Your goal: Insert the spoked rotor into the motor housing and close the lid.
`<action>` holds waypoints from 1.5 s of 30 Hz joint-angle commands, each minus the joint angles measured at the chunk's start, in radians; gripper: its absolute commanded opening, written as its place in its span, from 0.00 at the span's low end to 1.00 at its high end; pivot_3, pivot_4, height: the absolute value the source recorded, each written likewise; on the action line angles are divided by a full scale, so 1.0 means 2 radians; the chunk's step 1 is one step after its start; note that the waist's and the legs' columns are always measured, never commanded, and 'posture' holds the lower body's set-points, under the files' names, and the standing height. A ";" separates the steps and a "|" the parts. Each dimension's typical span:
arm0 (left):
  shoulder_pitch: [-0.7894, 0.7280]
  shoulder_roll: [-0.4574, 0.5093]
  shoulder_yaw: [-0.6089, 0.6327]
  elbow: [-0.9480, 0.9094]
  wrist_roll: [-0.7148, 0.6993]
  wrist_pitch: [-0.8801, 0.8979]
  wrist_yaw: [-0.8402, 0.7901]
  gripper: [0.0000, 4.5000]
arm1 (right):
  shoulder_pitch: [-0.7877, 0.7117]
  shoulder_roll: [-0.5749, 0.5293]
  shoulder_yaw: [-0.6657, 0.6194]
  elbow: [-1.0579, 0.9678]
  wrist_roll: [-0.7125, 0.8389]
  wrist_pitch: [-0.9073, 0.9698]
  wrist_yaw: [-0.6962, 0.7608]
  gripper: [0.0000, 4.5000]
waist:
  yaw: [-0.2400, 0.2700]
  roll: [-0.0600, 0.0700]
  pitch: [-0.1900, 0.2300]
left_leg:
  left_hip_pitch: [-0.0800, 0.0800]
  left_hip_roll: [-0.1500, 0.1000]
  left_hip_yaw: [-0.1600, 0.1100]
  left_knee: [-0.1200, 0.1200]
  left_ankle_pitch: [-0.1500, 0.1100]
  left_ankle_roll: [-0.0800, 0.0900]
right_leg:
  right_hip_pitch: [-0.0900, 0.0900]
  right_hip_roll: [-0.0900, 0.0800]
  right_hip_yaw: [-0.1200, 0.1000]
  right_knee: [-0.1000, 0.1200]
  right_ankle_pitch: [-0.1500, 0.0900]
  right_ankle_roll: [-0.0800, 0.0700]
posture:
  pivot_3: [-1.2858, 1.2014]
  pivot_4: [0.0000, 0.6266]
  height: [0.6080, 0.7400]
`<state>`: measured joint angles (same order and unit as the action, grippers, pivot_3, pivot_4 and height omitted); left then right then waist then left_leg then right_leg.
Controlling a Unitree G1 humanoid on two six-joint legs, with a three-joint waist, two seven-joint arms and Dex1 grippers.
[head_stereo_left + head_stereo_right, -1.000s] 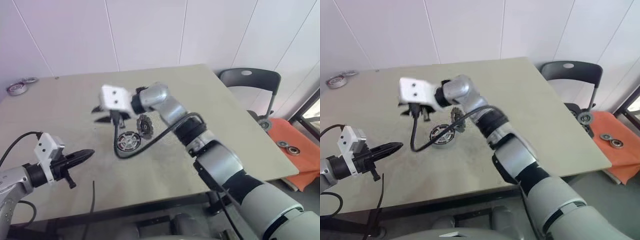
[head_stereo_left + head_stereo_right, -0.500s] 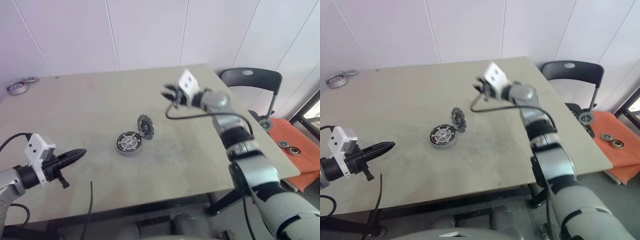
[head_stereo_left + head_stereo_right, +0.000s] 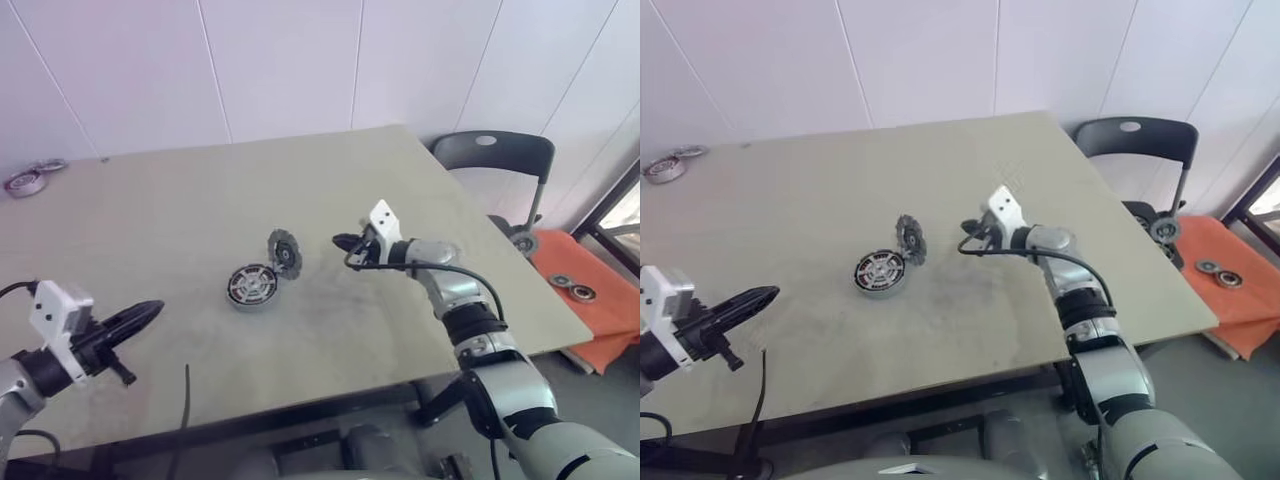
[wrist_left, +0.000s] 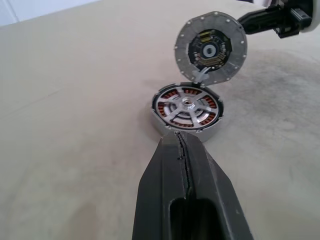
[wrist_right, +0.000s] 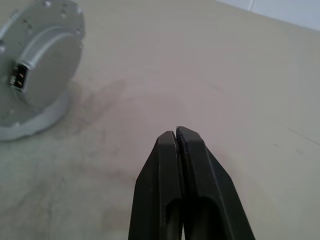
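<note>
The motor housing [image 4: 187,107] lies flat on the tan table [image 3: 200,200], left of its middle. The spoked rotor [image 4: 186,103] sits inside it, with copper-red windings showing between the silver spokes. The round lid [image 4: 210,50] stands upright on its hinge at the housing's far-right side, its inner face turned toward the housing. My right gripper [image 3: 342,241] hovers low over the table just right of the lid, shut and holding nothing. Near the table's front left, my left gripper [image 3: 150,310] is shut and empty, pointing at the housing from a distance.
Metal rings [image 3: 25,182] lie at the table's far left corner. A dark chair [image 3: 490,160] stands behind the table's right edge. Beside it is an orange surface [image 3: 590,290] with small bearings. A black cable [image 3: 185,400] hangs over the front edge.
My right arm swung from above the housing and lid to the right and down, and its fingers have come together. The left gripper barely drew back. The lid stays upright.
</note>
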<state>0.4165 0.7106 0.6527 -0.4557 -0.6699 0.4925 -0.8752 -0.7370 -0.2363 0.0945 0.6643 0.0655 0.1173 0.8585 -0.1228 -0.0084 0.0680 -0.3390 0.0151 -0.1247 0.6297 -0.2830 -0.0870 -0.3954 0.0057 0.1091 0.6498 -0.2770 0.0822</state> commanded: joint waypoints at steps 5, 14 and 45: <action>0.029 0.025 0.056 -0.004 -0.011 0.003 -0.021 0.00 | -0.025 0.024 0.013 -0.007 0.011 0.026 0.032 0.00 | 0.000 0.000 0.000 | 0.000 0.000 0.000 -0.001 0.000 0.000 | 0.000 0.000 0.000 0.000 0.000 -0.001 | 0.52 0.00 1.00; 0.026 0.013 0.030 -0.014 -0.008 0.004 -0.010 0.00 | 0.007 0.045 0.062 -0.095 0.022 0.109 0.080 0.00 | 0.000 0.000 0.000 | 0.000 0.000 0.000 -0.001 0.000 0.000 | 0.000 0.000 0.000 0.000 0.000 -0.001 | 0.52 0.00 1.00; -0.013 0.018 -0.017 -0.006 -0.001 0.003 0.002 0.00 | -0.050 0.055 0.068 0.026 -0.009 0.027 0.024 0.00 | -0.001 0.000 0.000 | 0.000 0.000 0.000 -0.001 0.000 0.000 | -0.001 0.000 0.000 0.000 0.000 0.000 | 0.52 0.00 1.00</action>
<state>0.4016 0.7356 0.6093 -0.4536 -0.6666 0.5019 -0.8713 -0.8052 -0.1143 0.2329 0.7135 0.0476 0.1959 0.8825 -0.1255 -0.0086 0.0679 -0.3392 0.0154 -0.1247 0.6281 -0.2830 -0.0872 -0.3964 0.0057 0.1087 0.6492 -0.2776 0.0815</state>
